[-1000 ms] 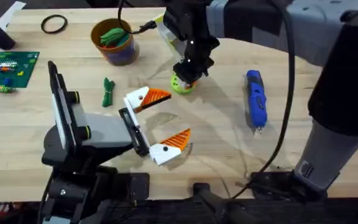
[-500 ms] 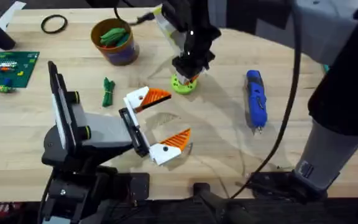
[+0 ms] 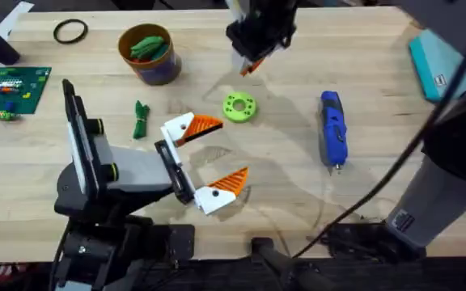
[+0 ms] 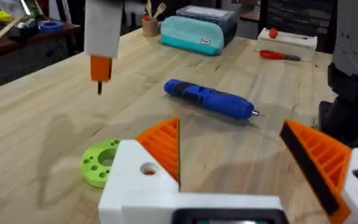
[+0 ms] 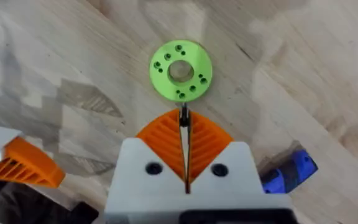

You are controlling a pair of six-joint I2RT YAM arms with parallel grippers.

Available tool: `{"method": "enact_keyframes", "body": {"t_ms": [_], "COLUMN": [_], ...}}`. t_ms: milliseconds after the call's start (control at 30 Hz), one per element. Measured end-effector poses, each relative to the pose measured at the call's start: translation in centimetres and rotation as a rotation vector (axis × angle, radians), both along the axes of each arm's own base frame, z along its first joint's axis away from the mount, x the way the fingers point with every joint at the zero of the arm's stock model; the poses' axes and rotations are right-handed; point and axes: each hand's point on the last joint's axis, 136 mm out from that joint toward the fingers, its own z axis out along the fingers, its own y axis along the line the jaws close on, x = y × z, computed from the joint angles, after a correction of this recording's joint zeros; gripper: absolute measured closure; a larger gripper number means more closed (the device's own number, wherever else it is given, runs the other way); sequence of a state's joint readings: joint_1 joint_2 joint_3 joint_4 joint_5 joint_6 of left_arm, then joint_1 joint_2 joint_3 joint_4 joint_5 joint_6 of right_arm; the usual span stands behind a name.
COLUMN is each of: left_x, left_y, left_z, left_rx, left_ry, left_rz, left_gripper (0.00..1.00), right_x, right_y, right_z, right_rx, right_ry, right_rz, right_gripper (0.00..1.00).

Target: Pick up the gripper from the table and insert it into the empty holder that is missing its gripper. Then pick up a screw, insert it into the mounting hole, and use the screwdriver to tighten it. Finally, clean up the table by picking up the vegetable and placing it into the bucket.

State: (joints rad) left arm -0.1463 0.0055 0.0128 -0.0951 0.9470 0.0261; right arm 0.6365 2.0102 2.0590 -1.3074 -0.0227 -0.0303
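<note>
Lime-green holed disc [image 3: 239, 107] is lying below the raised right gripper [image 3: 250, 65], screwdriver [image 3: 333, 129] beside. Left gripper [image 4: 235, 158] is waiting spread, screwdriver beyond its fingers. Right fingers [image 5: 166, 140] are pinching a thin screw [image 5: 183, 118], lifting it away from the disc.

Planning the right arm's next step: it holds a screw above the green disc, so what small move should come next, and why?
Probably keep raising the right gripper, then carry the screw to the mounting hole. Its jaws are shut on a thin screw just lifted away from the lime-green disc, and the left wrist view shows the screw hanging well above the table.
</note>
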Motion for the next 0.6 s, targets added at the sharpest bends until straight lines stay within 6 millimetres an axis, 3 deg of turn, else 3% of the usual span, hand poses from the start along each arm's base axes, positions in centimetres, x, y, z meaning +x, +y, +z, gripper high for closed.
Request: {"method": "enact_keyframes", "body": {"t_ms": [300, 433, 600], "left_x": [0.0, 0.0, 0.0], "left_y": [0.0, 0.0, 0.0], "left_z": [0.0, 0.0, 0.0], "left_rx": [0.000, 0.000, 0.000], "left_ry": [0.000, 0.000, 0.000], "left_rz": [0.000, 0.000, 0.000], "left_gripper": [0.014, 0.014, 0.014], "right_x": [-0.6, -3.1, -6.0], "right_y": [0.7, 2.2, 4.6], "right_z": [6.5, 8.4, 8.9], "right_rx": [0.078, 0.088, 0.079], "right_ry": [-0.127, -0.160, -0.175], "right_rz": [0.066, 0.186, 0.354], "right_gripper": [0.998, 0.998, 0.998]}}
